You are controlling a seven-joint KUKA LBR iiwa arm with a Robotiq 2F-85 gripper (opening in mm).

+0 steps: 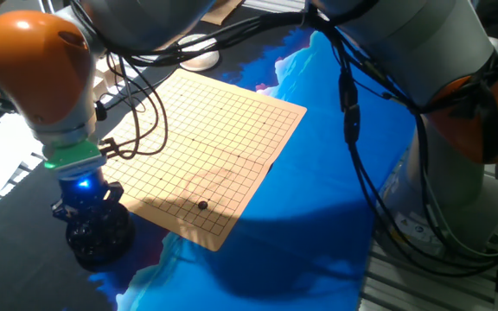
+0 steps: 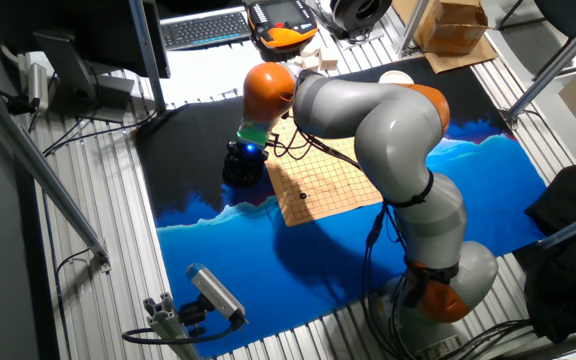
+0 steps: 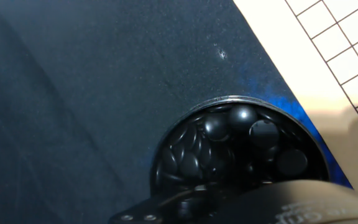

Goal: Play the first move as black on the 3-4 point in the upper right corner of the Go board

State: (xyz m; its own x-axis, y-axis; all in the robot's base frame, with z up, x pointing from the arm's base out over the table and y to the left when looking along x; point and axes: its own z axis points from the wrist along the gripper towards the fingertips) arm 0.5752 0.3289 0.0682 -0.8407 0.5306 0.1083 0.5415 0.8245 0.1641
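Gripper (image 1: pixel 89 226) hangs right over the bowl (image 3: pixel 238 152) of stones beside the board (image 1: pixel 206 147), placed for a pick; grip state unclear. One stone (image 1: pixel 202 206) sits on the grid.

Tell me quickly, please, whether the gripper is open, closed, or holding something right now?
Gripper: over the bowl of black stones; fingers hidden, so its state cannot be told.

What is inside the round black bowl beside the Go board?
The bowl holds many glossy black stones, piled together. Its lower part is covered by the hand, so the bottom cannot be seen.
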